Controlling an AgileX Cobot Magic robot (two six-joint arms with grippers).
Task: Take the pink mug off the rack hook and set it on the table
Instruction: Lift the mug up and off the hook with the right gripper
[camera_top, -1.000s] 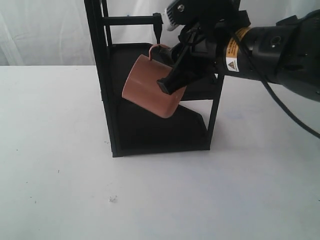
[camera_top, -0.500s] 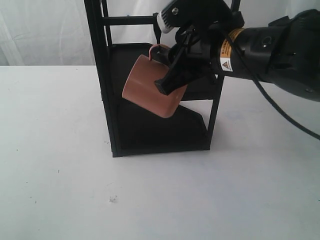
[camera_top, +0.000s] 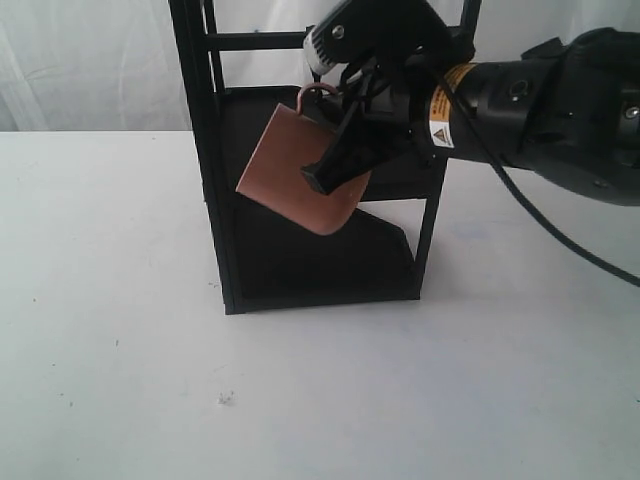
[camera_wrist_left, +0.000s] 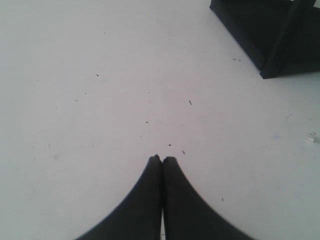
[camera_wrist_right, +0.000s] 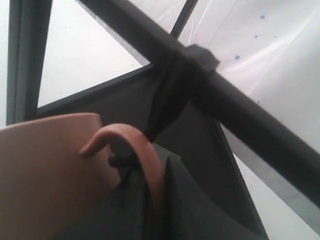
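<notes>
Clamping the right claw (camera_top: 332, 166) on the pink mug (camera_top: 288, 168), risking snagging its handle (camera_wrist_right: 145, 145), seemingly just under the rack hook (camera_wrist_right: 170, 100) at twelve o'clock.

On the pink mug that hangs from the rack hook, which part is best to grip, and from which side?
Grip the pink mug by its loop handle, coming from the right of the exterior view. It hangs tilted from the rack hook, and the rack post blocks the left.
</notes>
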